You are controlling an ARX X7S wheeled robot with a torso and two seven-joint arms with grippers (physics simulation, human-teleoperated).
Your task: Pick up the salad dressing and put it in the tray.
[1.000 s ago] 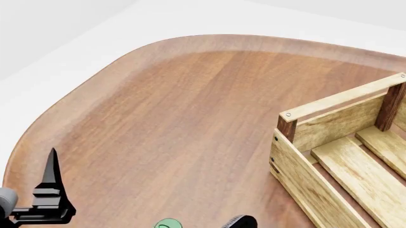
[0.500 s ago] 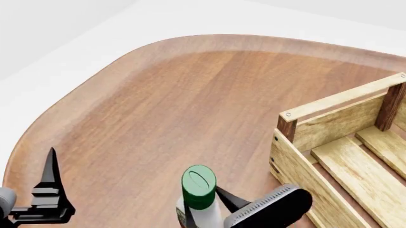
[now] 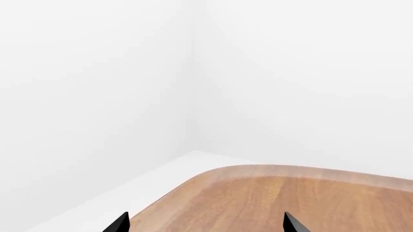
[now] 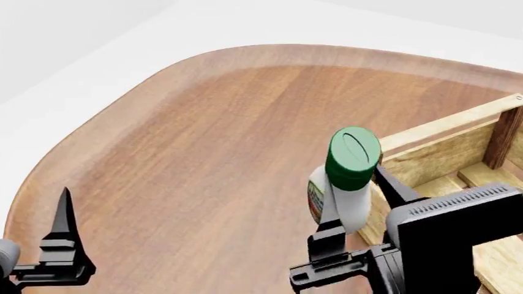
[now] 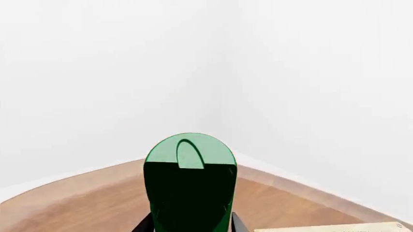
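Head view: high vantage, looking forward and down over wooden table point(image 4: 212, 141); crate point(image 4: 441, 156) at right edge of frame.

Left wrist view: low, near table surface point(image 3: 290, 198), facing white wall corner.

Right wrist view: very close behind green bottle cap point(image 5: 189, 181), facing same wall corner.

Shared: rounded table edge appears in all three views.

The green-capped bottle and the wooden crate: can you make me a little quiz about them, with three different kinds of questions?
1. True or false: the salad dressing has a red cap.
2. Which gripper holds it? A) left gripper B) right gripper
3. Fill in: the tray is made of light ____ slats.

Key: 1 false, the cap is green. 2 B; the left one holds nothing. 3 wood.
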